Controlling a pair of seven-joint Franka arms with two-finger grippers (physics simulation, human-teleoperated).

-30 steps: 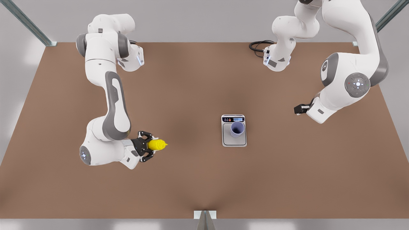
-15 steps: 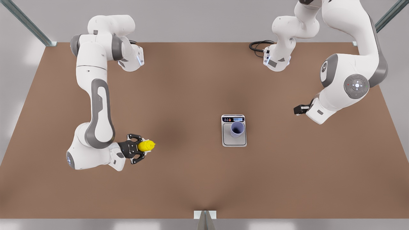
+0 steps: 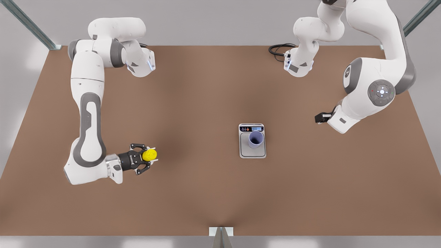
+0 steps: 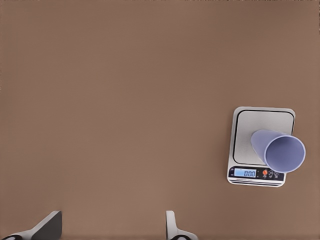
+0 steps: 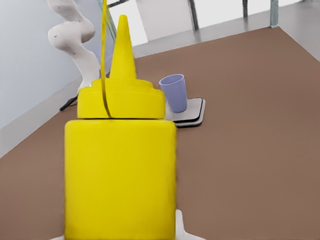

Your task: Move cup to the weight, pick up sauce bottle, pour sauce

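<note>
Two arms: over one brown table.
Weight: flat on table, toward 3 o'clock of centre in front view.
Cup: upright on the weight's plate.
Right gripper: toward 9 o'clock, clamped on sauce bottle, nozzle up.
Left gripper: fingers spread, holding nothing, above the table, well apart from the weight.

Brown table below. The weight lay flat on it, display reading 0.00. The cup stood upright on its steel plate. Left gripper fingertips were spread apart, clasping nothing, well apart from the weight.
</note>
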